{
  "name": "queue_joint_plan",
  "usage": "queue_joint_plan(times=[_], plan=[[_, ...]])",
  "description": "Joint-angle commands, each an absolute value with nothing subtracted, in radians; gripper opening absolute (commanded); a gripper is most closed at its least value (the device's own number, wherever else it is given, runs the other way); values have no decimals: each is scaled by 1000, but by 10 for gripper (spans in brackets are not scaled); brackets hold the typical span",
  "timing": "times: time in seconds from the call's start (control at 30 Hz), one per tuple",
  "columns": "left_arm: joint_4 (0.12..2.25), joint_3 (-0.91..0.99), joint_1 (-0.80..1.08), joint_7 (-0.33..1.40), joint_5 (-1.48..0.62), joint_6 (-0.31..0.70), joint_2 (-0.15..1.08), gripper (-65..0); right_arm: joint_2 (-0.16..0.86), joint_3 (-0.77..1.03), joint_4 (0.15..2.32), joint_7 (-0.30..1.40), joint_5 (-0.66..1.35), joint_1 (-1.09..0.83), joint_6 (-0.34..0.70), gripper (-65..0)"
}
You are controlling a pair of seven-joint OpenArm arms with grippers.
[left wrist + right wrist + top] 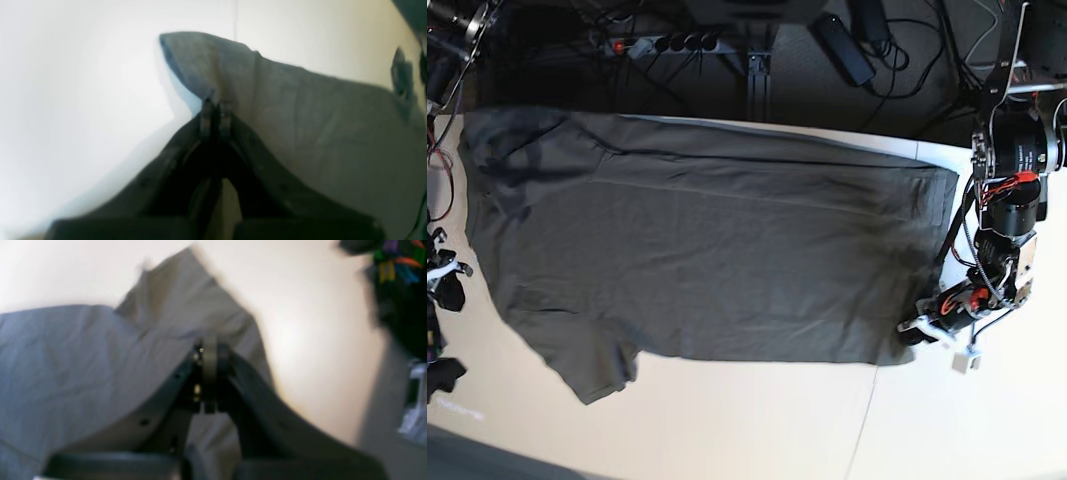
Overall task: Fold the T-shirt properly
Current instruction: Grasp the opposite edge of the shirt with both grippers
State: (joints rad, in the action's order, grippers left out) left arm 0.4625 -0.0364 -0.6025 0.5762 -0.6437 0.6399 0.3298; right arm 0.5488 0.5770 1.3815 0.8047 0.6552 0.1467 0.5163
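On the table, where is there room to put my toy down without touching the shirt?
The table is bare along the near edge, below the T-shirt's hem and sleeve. That strip is the roomiest. It is crowded at the right end, where the left gripper pinches the shirt corner, and behind, with cables.

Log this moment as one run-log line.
T-shirt: spread flat on white table | left gripper: shut on shirt corner | right gripper: shut and empty

Robotics lab: power strip (659, 43), cables (897, 60), white table (757, 420).
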Motion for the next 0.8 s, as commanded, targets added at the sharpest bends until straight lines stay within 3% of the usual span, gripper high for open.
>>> queue_joint_plan(times=[0.0, 0.1, 0.13, 0.23, 0.3, 0.53, 0.77], plan=[[463, -65, -612, 633, -598, 651, 331, -650, 580, 585, 1326, 762, 630, 205, 579, -650], [463, -116, -611, 633, -598, 651, 337, -650, 607, 585, 1073, 673, 581, 341, 564, -650], [463, -124, -611, 633, -598, 651, 340, -650, 618, 585, 991, 640, 571, 382, 562, -607], [463, -131, -611, 636, -600, 651, 353, -650, 650, 585, 764, 558, 544, 489, 561, -369], [463, -131, -611, 637, -601, 651, 363, -650, 665, 585, 636, 516, 508, 546, 560, -302], [463, -131, -603, 640, -602, 652, 369, -650, 652, 573, 368, 492, 426, 618, 554, -300], [463, -131, -601, 640, -622, 652, 368, -650, 591, 547, 308, 469, 411, 624, 555, -300]])
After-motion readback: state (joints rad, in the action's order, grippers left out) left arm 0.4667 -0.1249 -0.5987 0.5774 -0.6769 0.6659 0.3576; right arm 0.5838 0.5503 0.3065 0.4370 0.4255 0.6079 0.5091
